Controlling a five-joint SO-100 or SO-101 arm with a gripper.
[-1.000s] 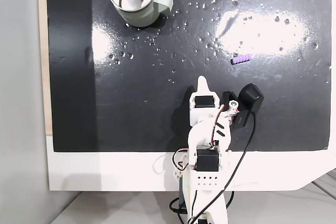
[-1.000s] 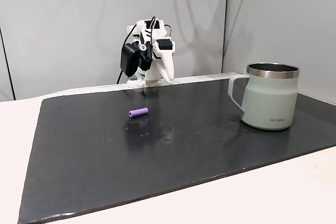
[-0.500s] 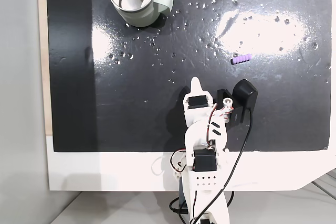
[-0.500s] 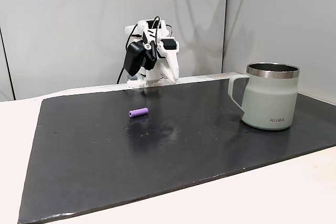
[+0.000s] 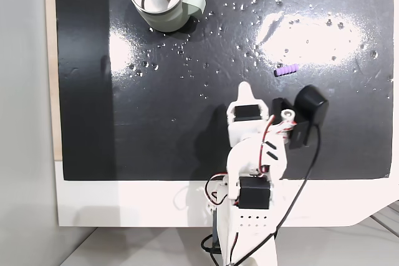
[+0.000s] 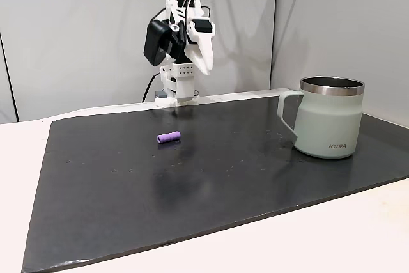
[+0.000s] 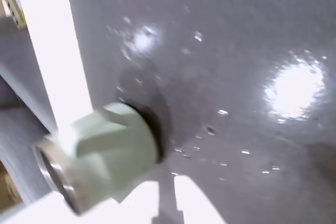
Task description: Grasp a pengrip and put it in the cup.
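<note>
The pengrip [image 5: 287, 70] is a tiny purple ribbed cylinder lying flat on the black mat, right of centre in a fixed view from above and left of centre [image 6: 169, 137] in a fixed view from the side. The cup [image 5: 167, 25], a sage-green mug with a steel inside, stands upright at the mat's top left from above, at the right [image 6: 329, 126] from the side, and blurred [image 7: 105, 145] in the wrist view. My gripper [image 5: 245, 88] hangs raised above the mat's near edge [image 6: 208, 68], shut and holding nothing, well apart from both. Its fingertips show close together [image 7: 167, 198].
The glossy black mat [image 5: 156, 123] lies on a white table [image 5: 124, 204] and carries scattered water droplets and bright glare. A grey wall [image 6: 77, 30] stands behind the arm's base. The mat between pengrip and cup is bare.
My arm has risen off its low folded pose, and the gripper has swung slightly right in the fixed view from above. Pengrip and cup have not moved.
</note>
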